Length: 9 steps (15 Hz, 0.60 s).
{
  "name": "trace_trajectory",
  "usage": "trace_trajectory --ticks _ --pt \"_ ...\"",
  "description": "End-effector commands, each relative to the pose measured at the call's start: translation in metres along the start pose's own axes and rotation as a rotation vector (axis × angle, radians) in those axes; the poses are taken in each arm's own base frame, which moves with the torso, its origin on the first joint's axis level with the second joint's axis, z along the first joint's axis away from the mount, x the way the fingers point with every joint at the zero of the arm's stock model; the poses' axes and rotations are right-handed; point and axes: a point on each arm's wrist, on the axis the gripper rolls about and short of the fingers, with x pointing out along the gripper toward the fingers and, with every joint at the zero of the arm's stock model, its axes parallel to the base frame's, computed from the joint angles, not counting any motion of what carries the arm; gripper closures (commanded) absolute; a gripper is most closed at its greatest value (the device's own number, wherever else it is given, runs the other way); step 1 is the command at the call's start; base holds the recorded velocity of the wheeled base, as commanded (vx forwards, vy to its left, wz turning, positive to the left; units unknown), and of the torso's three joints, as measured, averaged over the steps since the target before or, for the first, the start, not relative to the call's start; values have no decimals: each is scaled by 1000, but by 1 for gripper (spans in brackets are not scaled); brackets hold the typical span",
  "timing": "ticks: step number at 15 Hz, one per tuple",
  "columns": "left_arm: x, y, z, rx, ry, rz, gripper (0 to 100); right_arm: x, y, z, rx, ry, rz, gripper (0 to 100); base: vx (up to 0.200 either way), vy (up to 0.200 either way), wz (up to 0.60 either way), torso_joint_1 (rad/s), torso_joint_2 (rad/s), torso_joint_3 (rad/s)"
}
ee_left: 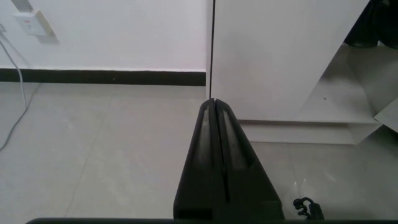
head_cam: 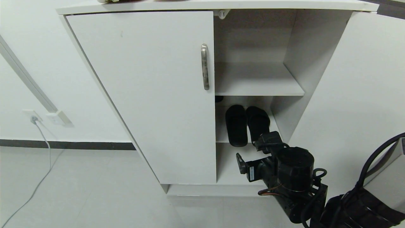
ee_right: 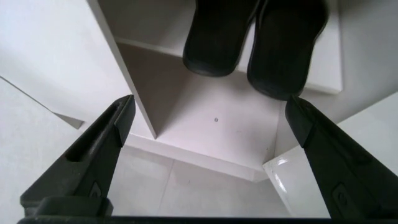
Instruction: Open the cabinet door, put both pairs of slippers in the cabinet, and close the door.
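The left gripper (ee_left: 214,106) is pressed shut over the floor (ee_left: 93,155), near the cabinet (head_cam: 221,5). A dark thing (head_cam: 219,98) is mostly hidden behind the closed left door (head_cam: 142,95). The black slippers (head_cam: 236,125) are laid on the middle shelf (head_cam: 221,133), heels at its near edge. One heel is covered by the right gripper (head_cam: 254,152), held wide open just in front. The right door (head_cam: 357,95) is swung open.

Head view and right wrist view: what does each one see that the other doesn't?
The head view has the metal door handle, the upper shelf and a wall socket. The right wrist view has a small dark dot on the cabinet floor. Both have the black slippers on the middle shelf and the open right tool.
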Motion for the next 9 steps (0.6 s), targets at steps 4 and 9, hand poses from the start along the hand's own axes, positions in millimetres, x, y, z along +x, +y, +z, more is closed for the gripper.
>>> trace_trajectory --ticks 4,9 --pt "0 0 0 0 2 0 100 0 0 -1 -2 3 0 0 0 0 0 1 -1 194" --pt "0 0 0 1 2 0 100 0 1 0 6 -2 5 0 0 0 0 -1 2 202"
